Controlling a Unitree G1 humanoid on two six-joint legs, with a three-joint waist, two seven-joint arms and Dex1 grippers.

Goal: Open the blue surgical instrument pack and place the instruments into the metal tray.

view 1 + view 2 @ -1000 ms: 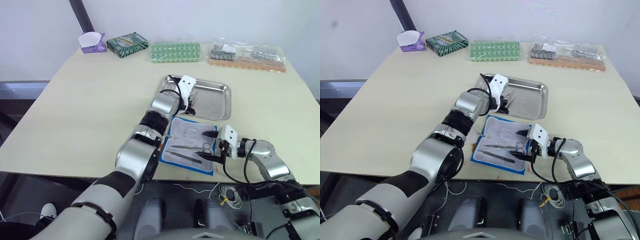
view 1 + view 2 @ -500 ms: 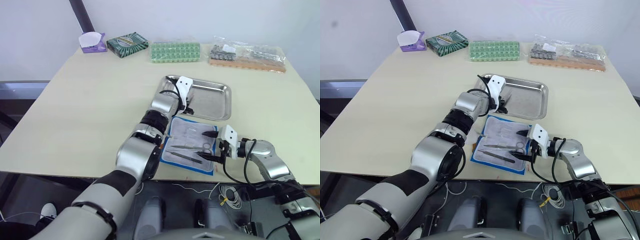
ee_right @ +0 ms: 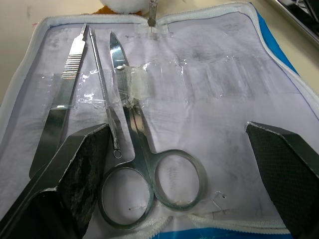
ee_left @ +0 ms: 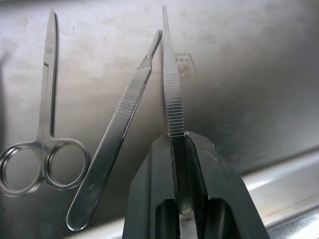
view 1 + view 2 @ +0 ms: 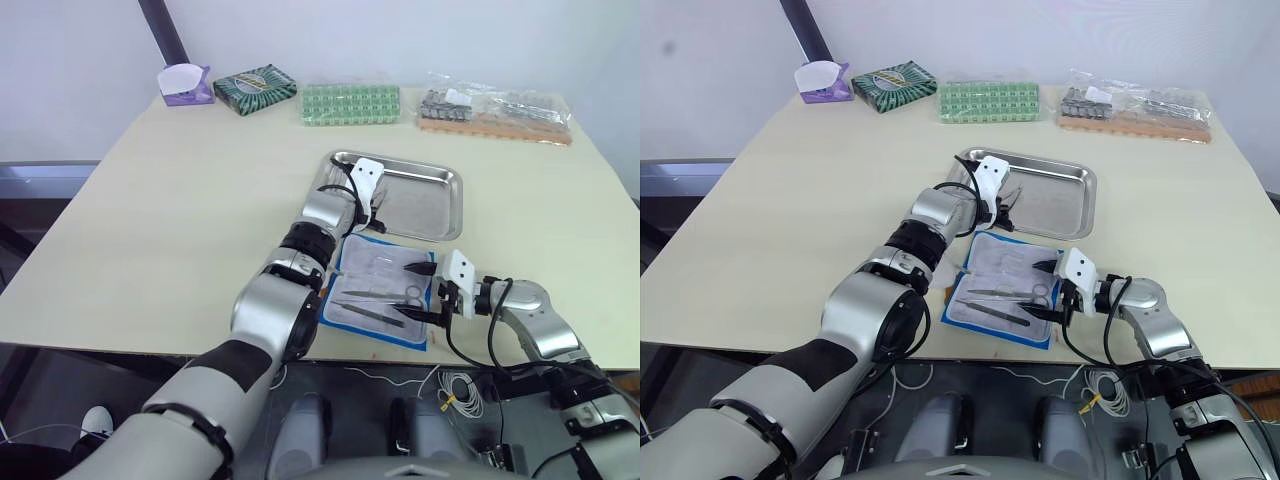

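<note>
The blue surgical instrument pack (image 5: 352,313) lies open near the table's front edge, whitish lining up. Ring-handled scissors (image 3: 134,129), a flat scalpel handle and a thin probe (image 3: 102,99) rest on the lining. My right gripper (image 5: 420,293) stands open at the pack's right side, its fingers (image 3: 75,169) on either side of the scissors' rings. The metal tray (image 5: 430,205) sits just behind the pack. My left gripper (image 4: 182,149) is low over the tray's left part, shut on slim tweezers (image 4: 172,89). Scissors (image 4: 45,109) and a flat handle (image 4: 119,129) lie in the tray beside them.
Along the far edge stand a purple tissue box (image 5: 185,85), a dark green patterned box (image 5: 255,85), a green grid-patterned pack (image 5: 350,103) and bagged metal parts (image 5: 495,110). The table's front edge runs just below the open pack.
My left gripper has shifted slightly leftward within the tray, still holding the tweezers. The right gripper and the pack have stayed put.
</note>
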